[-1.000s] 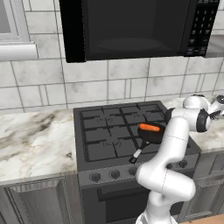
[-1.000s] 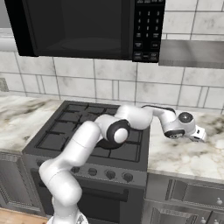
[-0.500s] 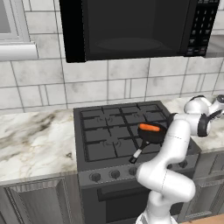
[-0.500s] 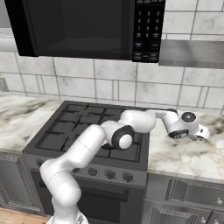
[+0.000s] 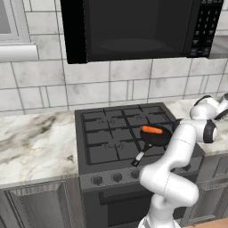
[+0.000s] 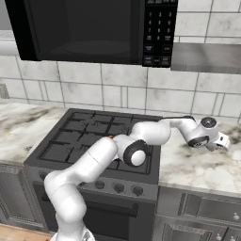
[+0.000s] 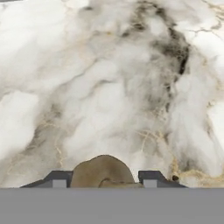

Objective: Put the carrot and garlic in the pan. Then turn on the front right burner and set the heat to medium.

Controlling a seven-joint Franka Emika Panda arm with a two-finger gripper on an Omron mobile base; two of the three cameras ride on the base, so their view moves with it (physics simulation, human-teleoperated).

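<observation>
The garlic (image 7: 103, 168), a pale tan bulb, is held in my gripper above the marble counter (image 7: 109, 87) right of the stove. My gripper (image 7: 105, 177) is closed on it, and its dark fingertips (image 7: 59, 178) press in close on both sides of the bulb. From the right base view the gripper (image 6: 222, 142) hangs low over the right counter at the end of the outstretched arm. The black pan (image 5: 156, 137) sits on the stove's front right grate with the orange carrot (image 5: 152, 130) lying in it. Its handle (image 5: 139, 156) points toward the stove front. The front right burner is hidden beneath the pan.
A row of knobs (image 5: 116, 177) runs along the stove's front panel. A black microwave (image 5: 133, 26) hangs above the cooktop. Marble counter (image 5: 35, 147) extends to the left of the stove, and the tiled wall stands behind.
The hand has stayed over the right counter while the arm stretched slightly further right. The pan and carrot have not moved.
</observation>
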